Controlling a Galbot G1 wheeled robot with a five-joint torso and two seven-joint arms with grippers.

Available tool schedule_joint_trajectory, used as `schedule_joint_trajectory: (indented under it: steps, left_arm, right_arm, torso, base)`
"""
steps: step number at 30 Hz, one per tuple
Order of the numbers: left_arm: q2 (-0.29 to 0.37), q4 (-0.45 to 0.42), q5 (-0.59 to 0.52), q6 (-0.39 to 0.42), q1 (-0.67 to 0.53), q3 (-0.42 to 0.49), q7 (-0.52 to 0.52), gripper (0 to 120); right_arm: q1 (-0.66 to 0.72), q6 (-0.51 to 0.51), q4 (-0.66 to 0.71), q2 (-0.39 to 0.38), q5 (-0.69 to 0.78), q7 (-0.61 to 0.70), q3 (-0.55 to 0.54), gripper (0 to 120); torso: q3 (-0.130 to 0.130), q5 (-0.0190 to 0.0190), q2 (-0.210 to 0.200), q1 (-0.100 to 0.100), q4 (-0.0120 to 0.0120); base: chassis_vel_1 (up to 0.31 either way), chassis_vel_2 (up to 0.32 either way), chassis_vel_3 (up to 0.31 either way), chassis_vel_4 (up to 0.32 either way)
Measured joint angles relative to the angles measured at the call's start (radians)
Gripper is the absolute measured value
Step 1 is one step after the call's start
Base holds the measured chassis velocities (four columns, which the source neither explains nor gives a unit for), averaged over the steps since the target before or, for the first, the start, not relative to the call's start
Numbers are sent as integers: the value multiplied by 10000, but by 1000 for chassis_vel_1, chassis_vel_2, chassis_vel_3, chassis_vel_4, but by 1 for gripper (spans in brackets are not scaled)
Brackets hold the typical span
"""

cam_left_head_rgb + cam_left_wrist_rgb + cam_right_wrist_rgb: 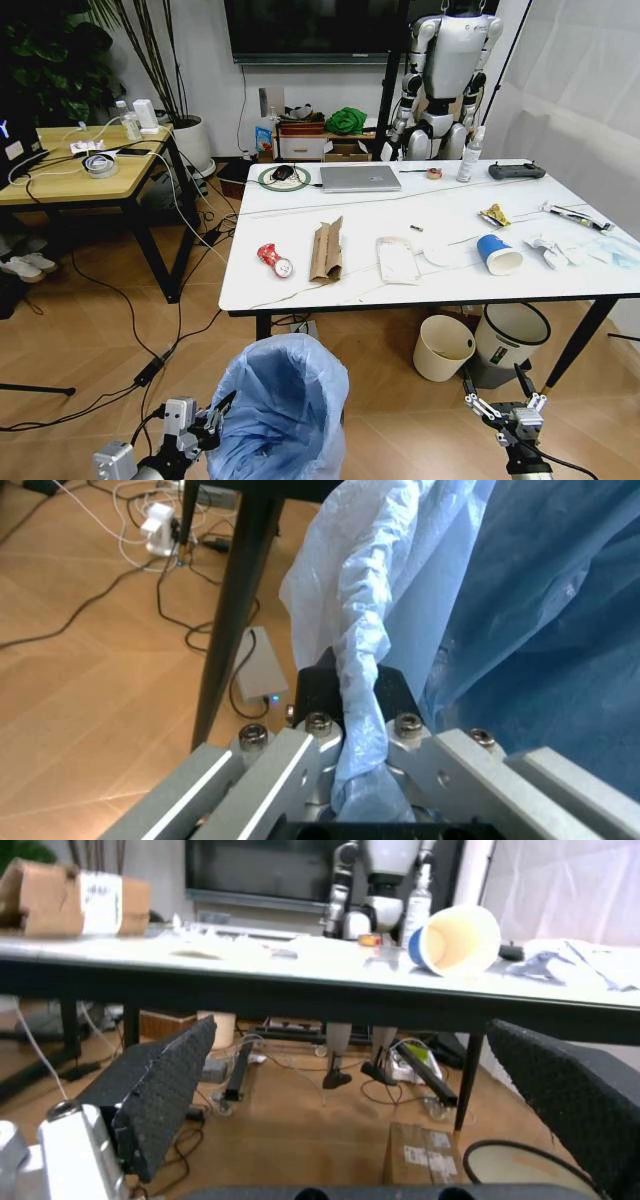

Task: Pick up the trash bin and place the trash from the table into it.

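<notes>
While the left pincer (215, 425) is clenched on a twisted fold of the blue liner at the rim of the trash bin (280, 405), the bin sits nearest the robot, low and left of centre, short of the worktop (350, 290). The right pincer (505, 410) hangs near right, released and empty, below the worktop's front edge. Farther off, the trash lies spread on the marble: crushed red can (274, 259), torn cardboard (326, 250), white wrapper (397, 260), blue paper cup (497, 254), tissues (556, 251) at right. The step in hand looks like carrying the bin; next calls for bringing it up to the worktop edge and sending the free pincer for litter.
</notes>
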Motion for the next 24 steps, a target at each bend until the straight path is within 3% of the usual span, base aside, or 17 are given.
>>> schedule_joint_trajectory:
  steps: [3, 8, 13, 14, 16, 19, 21, 24]
  left_arm:
    - [0, -62, -10, -81, 52, -265, 22, 0]
    - [-38, -55, -19, -63, 281, -885, 133, 0]
    - [-200, 75, -182, 390, 439, -1442, 160, 0]
    - [-200, 75, -182, 390, 439, -1442, 160, 0]
    - [-164, 76, -311, 609, 398, -1511, 71, 0]
    - [-485, -105, -338, 932, 678, -1870, 1, 0]
    - [-597, -181, -346, 958, 772, -1951, 9, 0]
    - [-1116, -463, -290, 977, 1175, -2158, 219, 0]
  right_arm:
    - [-392, -862, 982, -259, 1035, 638, -187, 100]
    - [-368, -1803, 2403, -1334, 2398, 1645, -328, 100]
    - [186, -2923, 3771, -3450, 3685, 2191, -1332, 100]
    - [186, -2923, 3771, -3450, 3685, 2191, -1332, 100]
    - [575, -3700, 4095, -4222, 3724, 2909, -1694, 100]
    - [1586, -5702, 4487, -5337, 4717, 4165, -2476, 100]
    - [1880, -6086, 4492, -5484, 4956, 4277, -2684, 100]
    - [3301, -7257, 4166, -5882, 6260, 4721, -3856, 100]
  torso:
    - [-10, -5, -14, -5, -7]
    - [-24, -5, -41, -16, -3]
    - [-39, -1, -70, -30, 3]
    - [-39, -1, -70, -30, 3]
    - [-44, -4, -78, -33, -2]
    - [-49, -2, -91, -38, 2]
    - [-51, -3, -93, -39, -1]
    - [-57, 2, -104, -45, 2]
  base:
    - [0, 0, 0, 0]
    - [0, 0, 0, 0]
    - [0, 0, 0, 0]
    - [0, 0, 0, 0]
    - [0, 0, 0, 0]
    - [0, 0, 0, 0]
    - [0, 0, 0, 0]
    - [0, 0, 0, 0]
